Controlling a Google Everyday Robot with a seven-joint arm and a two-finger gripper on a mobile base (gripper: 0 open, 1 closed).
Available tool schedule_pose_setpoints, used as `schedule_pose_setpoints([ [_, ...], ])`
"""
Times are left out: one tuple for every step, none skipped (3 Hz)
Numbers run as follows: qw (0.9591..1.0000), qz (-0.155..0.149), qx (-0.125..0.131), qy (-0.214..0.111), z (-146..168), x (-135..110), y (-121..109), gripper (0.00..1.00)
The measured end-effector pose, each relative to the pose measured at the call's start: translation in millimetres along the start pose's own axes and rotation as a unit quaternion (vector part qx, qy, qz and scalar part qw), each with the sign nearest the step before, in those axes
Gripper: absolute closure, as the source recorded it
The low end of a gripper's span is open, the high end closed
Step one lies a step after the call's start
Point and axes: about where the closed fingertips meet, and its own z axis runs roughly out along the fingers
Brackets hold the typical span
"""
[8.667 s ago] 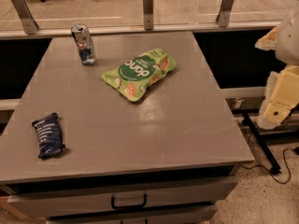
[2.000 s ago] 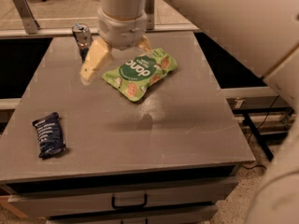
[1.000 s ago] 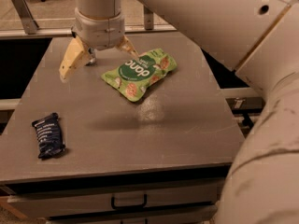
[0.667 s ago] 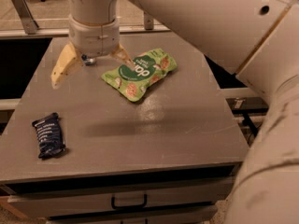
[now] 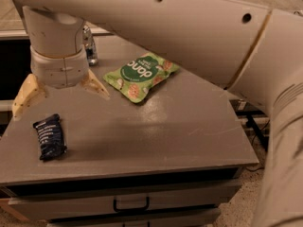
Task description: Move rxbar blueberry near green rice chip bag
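The rxbar blueberry [image 5: 49,136] is a small dark navy wrapped bar lying flat near the table's front left corner. The green rice chip bag [image 5: 140,74] lies flat at the table's middle back, well to the right of the bar. My gripper [image 5: 59,94] hangs from the large arm over the left side of the table, just above and behind the bar. Its two cream fingers [image 5: 27,94] are spread wide apart and hold nothing.
A silver-and-blue drink can [image 5: 90,47] stands at the back, partly hidden behind the gripper's wrist. The grey table [image 5: 165,126] has drawers with a dark handle [image 5: 131,204] under its front edge. My arm [image 5: 189,27] spans the top of the view.
The gripper has moved left and toward the front, from beside the can down to just behind the bar. Bar, bag and can have not moved.
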Motion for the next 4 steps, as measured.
schedule_pose_setpoints([
  [0.9998,-0.014,0.011,-0.008,23.6,-13.3,24.5,0.00],
  [0.9991,-0.016,0.035,-0.018,39.9,-26.1,33.5,0.00],
  [0.9978,-0.014,0.062,-0.018,59.1,-25.5,39.2,0.00],
  [0.9952,-0.019,0.094,-0.018,74.8,-25.2,43.3,0.18],
])
